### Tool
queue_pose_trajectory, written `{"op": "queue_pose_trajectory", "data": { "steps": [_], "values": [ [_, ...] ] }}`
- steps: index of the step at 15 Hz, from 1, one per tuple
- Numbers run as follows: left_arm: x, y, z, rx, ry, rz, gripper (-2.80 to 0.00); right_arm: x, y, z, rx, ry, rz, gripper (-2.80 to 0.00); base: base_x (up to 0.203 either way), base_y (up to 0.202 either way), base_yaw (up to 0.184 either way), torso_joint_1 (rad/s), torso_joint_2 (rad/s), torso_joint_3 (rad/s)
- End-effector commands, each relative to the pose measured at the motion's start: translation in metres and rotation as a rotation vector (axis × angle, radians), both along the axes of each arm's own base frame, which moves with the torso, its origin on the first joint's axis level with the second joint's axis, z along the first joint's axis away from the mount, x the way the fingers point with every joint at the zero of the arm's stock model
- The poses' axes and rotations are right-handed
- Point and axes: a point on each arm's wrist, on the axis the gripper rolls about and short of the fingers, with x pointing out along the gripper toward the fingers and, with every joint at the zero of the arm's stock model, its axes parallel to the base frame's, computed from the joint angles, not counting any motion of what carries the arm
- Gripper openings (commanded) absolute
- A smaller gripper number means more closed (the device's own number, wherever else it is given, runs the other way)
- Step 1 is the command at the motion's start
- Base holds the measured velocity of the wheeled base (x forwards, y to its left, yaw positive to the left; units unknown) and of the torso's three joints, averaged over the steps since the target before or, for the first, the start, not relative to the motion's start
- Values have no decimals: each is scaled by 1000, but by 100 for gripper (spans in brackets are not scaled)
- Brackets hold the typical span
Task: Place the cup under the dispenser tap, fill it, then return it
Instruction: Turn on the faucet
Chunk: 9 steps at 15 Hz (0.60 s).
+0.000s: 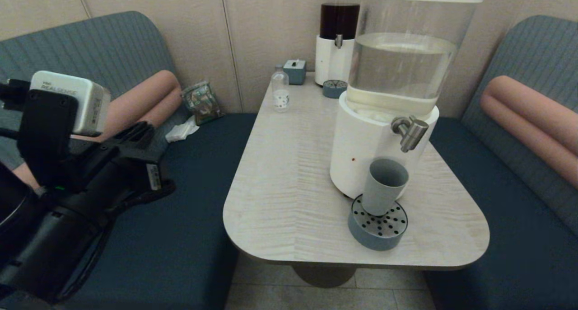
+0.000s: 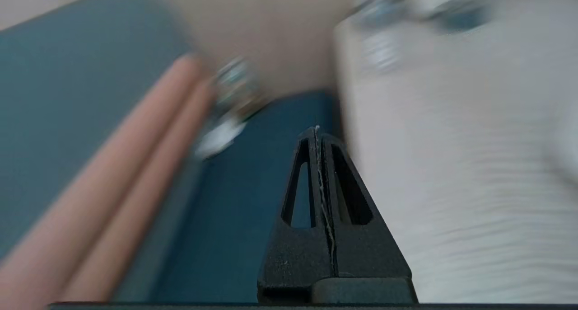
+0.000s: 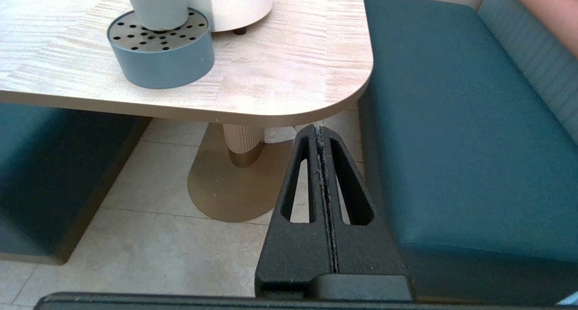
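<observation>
Closest to the head camera, the left gripper [image 2: 318, 133] hangs over the dark teal bench seat [image 1: 180, 201] to the left of the table [image 1: 289, 174], its black jaws pressed together with nothing between them. Out of the head view, the right gripper [image 3: 319, 131] sits low beside the table's near right corner, above the tiled floor [image 3: 149, 237]; its jaws are likewise closed and empty.

On the table, the cup [image 1: 384, 186] stands upright on a round grey-blue drip tray [image 1: 378, 226] with a perforated metal top. Its long axis is vertical, the open mouth facing up, the body narrowing toward the base. It is plain, matte, grey-blue and has no handle. It sits right below the dispenser tap [image 1: 410, 132], a short brushed-steel spigot whose nozzle points down, mounted on a white-based dispenser [image 1: 365, 152] with a clear tank of clear liquid.
</observation>
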Motion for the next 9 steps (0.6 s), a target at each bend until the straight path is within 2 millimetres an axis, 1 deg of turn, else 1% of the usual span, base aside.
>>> {"op": "queue_pose_trajectory", "data": {
  "steps": [1, 2, 3, 4, 6, 9],
  "values": [
    [-9, 11, 2, -13, 6, 90, -280, 0, 0, 0, 0, -1, 1, -280, 0, 0, 0, 0, 0, 0],
    [-9, 20, -1, -6, 19, 144, -280, 0, 0, 0, 0, 0, 1, -280, 0, 0, 0, 0, 0, 0],
    [-8, 34, -4, -2, 28, 218, -280, 0, 0, 0, 0, -1, 1, -280, 0, 0, 0, 0, 0, 0],
    [-12, 48, -8, 0, 33, 284, -280, 0, 0, 0, 0, -1, 1, -280, 0, 0, 0, 0, 0, 0],
    [-31, 69, -21, 6, 45, 381, -280, 0, 0, 0, 0, 0, 1, -280, 0, 0, 0, 0, 0, 0],
    [-64, 93, -30, -13, 11, 509, -280, 0, 0, 0, 0, -1, 1, -280, 0, 0, 0, 0, 0, 0]
  ]
}}
